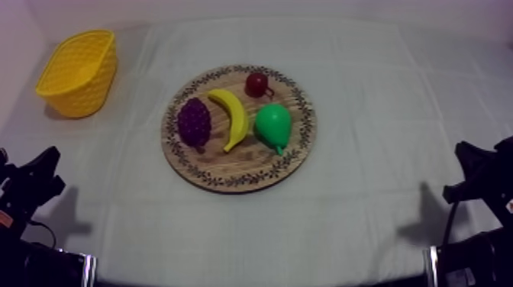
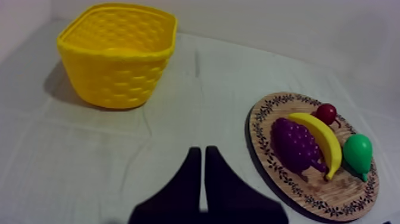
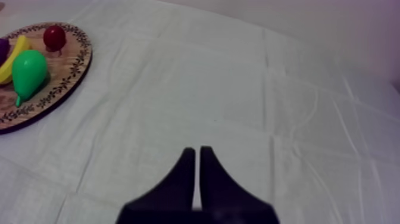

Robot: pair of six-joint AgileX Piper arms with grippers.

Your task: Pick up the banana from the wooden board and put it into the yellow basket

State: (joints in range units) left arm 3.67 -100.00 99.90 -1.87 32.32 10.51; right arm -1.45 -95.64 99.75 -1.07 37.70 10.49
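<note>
A yellow banana (image 1: 232, 117) lies across the middle of the round wooden board (image 1: 229, 169), between purple grapes (image 1: 194, 121) and a green pear (image 1: 273, 127). The yellow basket (image 1: 79, 72) stands at the far left. In the left wrist view the banana (image 2: 323, 140) sits on the board (image 2: 333, 196) to the right of the basket (image 2: 118, 55). My left gripper (image 1: 46, 174) rests low at the left, shut on nothing; its wedge (image 2: 202, 156) points between basket and board. My right gripper (image 1: 467, 162) rests low at the right, shut (image 3: 197, 156), over bare cloth.
A small red fruit (image 1: 256, 84) sits at the board's far edge. In the right wrist view the pear (image 3: 28, 71), the red fruit (image 3: 54, 37) and part of the board (image 3: 74, 65) show off to one side. Cloth surrounds the board.
</note>
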